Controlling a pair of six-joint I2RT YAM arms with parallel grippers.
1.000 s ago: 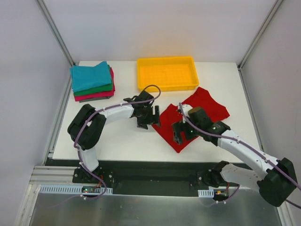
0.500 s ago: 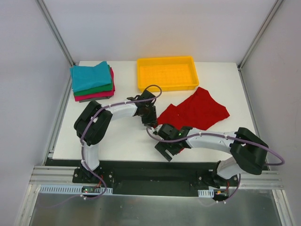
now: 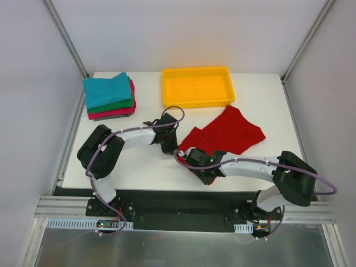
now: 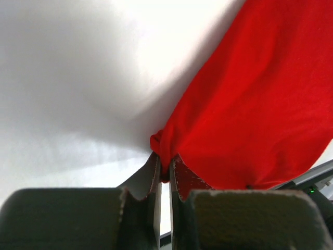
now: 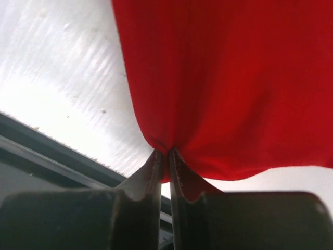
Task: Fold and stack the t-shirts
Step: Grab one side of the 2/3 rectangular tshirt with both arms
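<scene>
The bright red t-shirt [image 3: 229, 132] lies rumpled on the white table, right of centre. My left gripper [image 3: 172, 146] is at its left corner and shut on a pinch of the red cloth [image 4: 165, 156]. My right gripper [image 3: 201, 167] is at the shirt's near edge, shut on a fold of the cloth [image 5: 166, 148]. In both wrist views the red shirt [image 4: 250, 104] [image 5: 223, 78] hangs from the fingertips over the table. A stack of folded t-shirts [image 3: 108, 95], teal over green over pink-red, sits at the back left.
A yellow plastic tray [image 3: 167, 89] stands at the back centre, just beyond the red shirt. The table's near edge and a black rail run close under my right gripper. Grey enclosure walls stand on both sides.
Both grippers have closed on the red shirt. My right arm swung left and down to the shirt's near edge, and the cloth has bunched toward the two grippers.
</scene>
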